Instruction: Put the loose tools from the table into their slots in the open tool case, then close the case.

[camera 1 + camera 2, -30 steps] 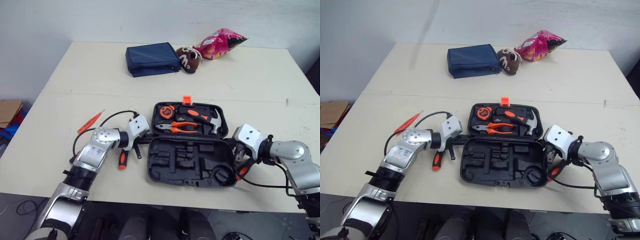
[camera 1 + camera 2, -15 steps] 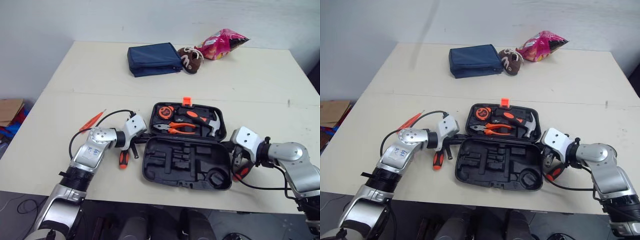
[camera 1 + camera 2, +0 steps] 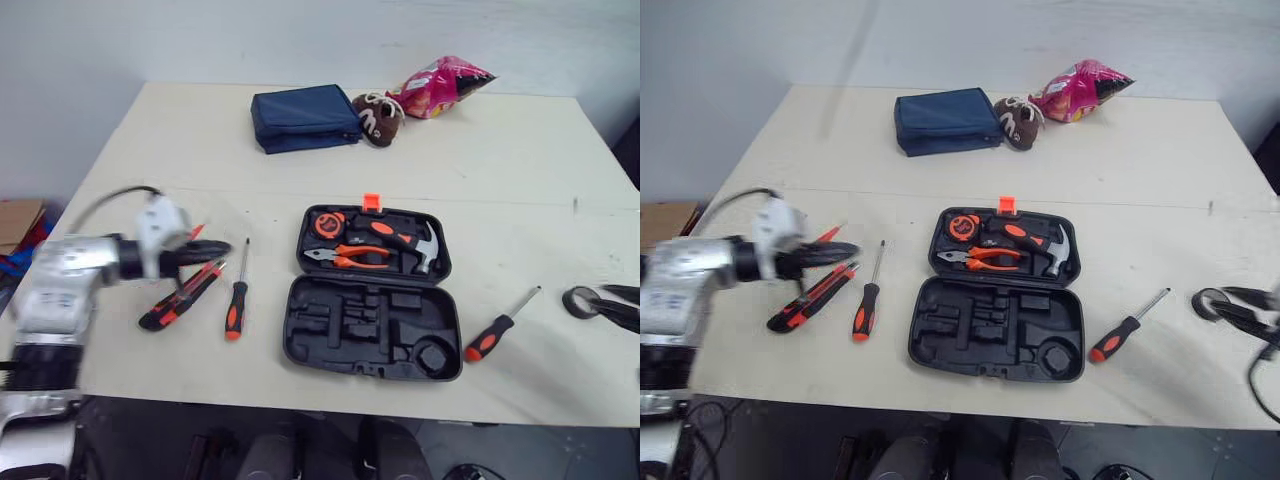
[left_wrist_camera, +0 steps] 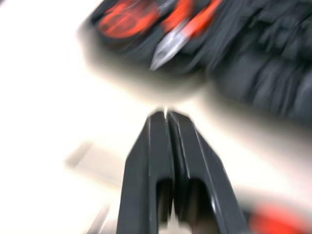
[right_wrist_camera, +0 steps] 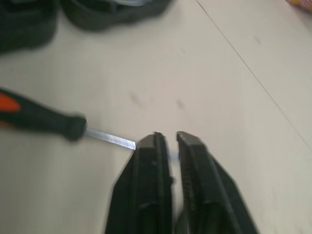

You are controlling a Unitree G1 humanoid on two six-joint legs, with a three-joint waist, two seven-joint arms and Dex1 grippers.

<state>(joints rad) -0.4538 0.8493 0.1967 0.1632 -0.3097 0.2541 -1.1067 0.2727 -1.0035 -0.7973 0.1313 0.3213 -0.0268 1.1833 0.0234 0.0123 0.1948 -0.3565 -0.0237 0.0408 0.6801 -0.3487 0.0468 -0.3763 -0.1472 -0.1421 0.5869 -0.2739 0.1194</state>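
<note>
Currently the open tool case (image 3: 330, 345) lies flat at the middle of the worktop (image 3: 480, 170). Its far half holds a tape measure (image 3: 326, 224), pliers (image 3: 350, 255) and a hammer (image 3: 410, 240). The near half shows empty slots.

Loose tools noted:
- Right screwdriver (image 3: 497, 328): on the worktop just beside the case's right edge, shaft pointing toward the right pincer (image 5: 166, 136).
- Left screwdriver (image 3: 235, 305): well clear of the case's left edge.
- Utility knife (image 3: 178, 298): further left, beside the left screwdriver.

The left pincer (image 4: 166, 114) hovers near the knife, its fingers pressed together and holding nothing. The right pincer is near the screwdriver tip. A thin slit shows between its fingers and nothing is gripped.

I judge that all three tools are yet to be stowed and the case is not closed.

On handling, I judge the screwdrivers light and rigid. The bare steel shaft looks thin, round and likely slippery. The thicker black-and-orange handle is the better hold, pinched across its middle so the tool stays level. The knife is flat and slim and will need a grip across its width. The moulded slots look tight, so alignment matters. The case appears to be stiff plastic. The loaded half may be heavy, so I would fold it from its outer edge.

A blue pouch (image 3: 303, 118) and a snack bag (image 3: 440, 85) lie at the far side and are not concerned.
</note>
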